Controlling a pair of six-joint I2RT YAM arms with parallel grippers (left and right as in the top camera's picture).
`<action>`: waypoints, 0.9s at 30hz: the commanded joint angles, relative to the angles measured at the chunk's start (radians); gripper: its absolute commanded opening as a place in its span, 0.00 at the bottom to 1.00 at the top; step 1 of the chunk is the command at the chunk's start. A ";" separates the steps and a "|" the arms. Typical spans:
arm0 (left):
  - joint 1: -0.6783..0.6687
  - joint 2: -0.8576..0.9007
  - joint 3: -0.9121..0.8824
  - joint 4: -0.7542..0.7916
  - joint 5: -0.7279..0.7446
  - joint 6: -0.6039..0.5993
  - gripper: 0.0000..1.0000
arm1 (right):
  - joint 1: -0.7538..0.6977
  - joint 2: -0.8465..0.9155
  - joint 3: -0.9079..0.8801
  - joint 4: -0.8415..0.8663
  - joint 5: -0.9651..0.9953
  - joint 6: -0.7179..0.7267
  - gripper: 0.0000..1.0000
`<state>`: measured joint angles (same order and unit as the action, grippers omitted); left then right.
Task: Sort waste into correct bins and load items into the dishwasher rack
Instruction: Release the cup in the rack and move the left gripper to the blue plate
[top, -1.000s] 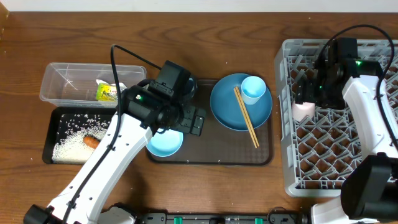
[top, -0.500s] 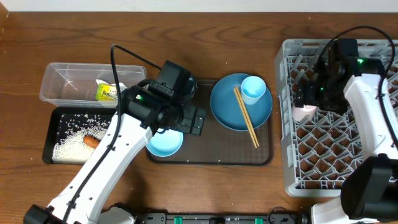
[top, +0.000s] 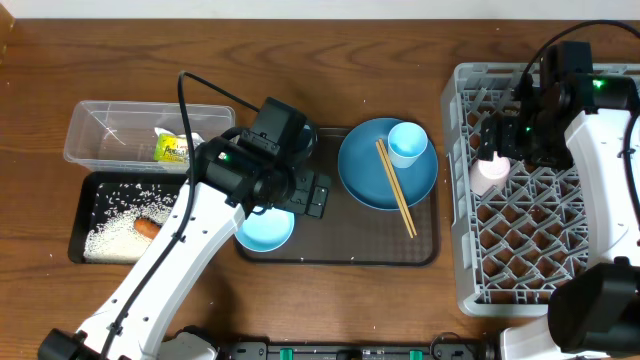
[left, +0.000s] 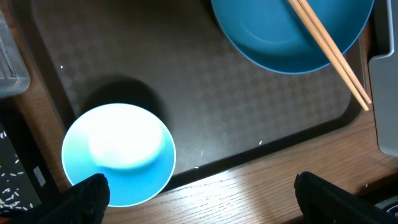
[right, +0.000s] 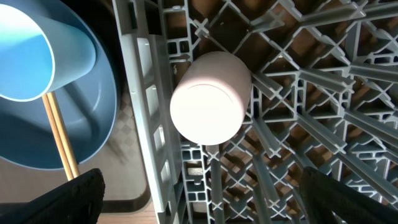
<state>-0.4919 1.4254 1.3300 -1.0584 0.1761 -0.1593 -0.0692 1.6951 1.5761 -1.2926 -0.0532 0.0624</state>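
The pinkish-white cup (top: 490, 176) stands upside down in the light-grey rack (top: 545, 250), at its left edge; it also shows in the right wrist view (right: 208, 96). My right gripper (top: 505, 140) (right: 208, 199) is open and empty above it. The blue plate (top: 375, 175) holds the light-blue cup (top: 407, 143) and the chopsticks (top: 397, 190). My left gripper (top: 315, 195) (left: 202, 199) is open and empty above the front edge of the serving tray, beside the small light-blue bowl (top: 265, 230) (left: 118, 152). The wrapper (top: 172, 148) lies in the clear tub (top: 110, 135). Rice (top: 110, 230) and the carrot (top: 148, 228) lie in the black tray (top: 85, 195).
The dark-brown serving tray (top: 340, 245) carries the plate and bowl between the bins and the rack. The rack's upright pegs surround the pink cup. Bare wooden table (top: 330, 60) runs along the back.
My right gripper has lifted back and away from the pinkish-white cup, which stays in the rack. The left arm has not moved.
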 joint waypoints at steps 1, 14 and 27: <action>-0.002 -0.006 0.000 -0.003 -0.012 0.002 0.98 | -0.006 0.000 0.013 -0.002 -0.003 -0.012 0.99; -0.002 -0.006 0.000 0.008 -0.018 0.007 0.98 | -0.006 0.000 0.013 -0.002 -0.003 -0.012 0.99; -0.007 -0.003 0.000 0.428 0.082 -0.156 0.98 | -0.006 0.000 0.013 -0.002 -0.003 -0.012 0.99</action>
<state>-0.4931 1.4254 1.3300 -0.6724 0.1970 -0.2249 -0.0692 1.6951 1.5761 -1.2930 -0.0528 0.0624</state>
